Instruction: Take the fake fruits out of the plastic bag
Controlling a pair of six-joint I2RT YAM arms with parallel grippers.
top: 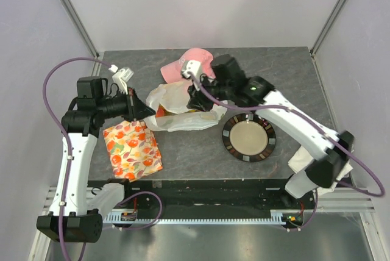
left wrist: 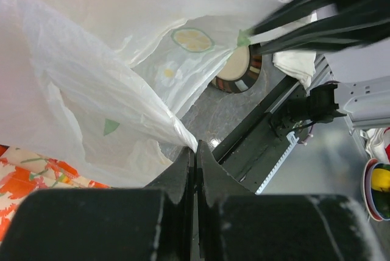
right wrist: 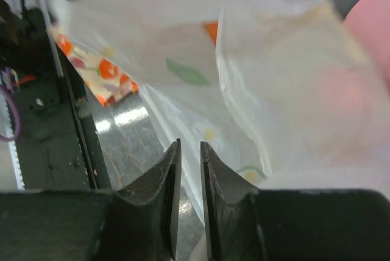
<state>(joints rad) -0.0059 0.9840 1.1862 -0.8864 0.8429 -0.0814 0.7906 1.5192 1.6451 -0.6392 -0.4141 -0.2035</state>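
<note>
crumpled translucent white plastic bag (top: 175, 97)

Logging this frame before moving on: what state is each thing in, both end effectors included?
plastic bag: crumpled, not yet emptied.
fake fruits: inside the bag, barely showing.
left end effector: shut on the bag's edge.
right end effector: narrowly open at the bag, no grip evident.
plate: upright, empty.
</note>
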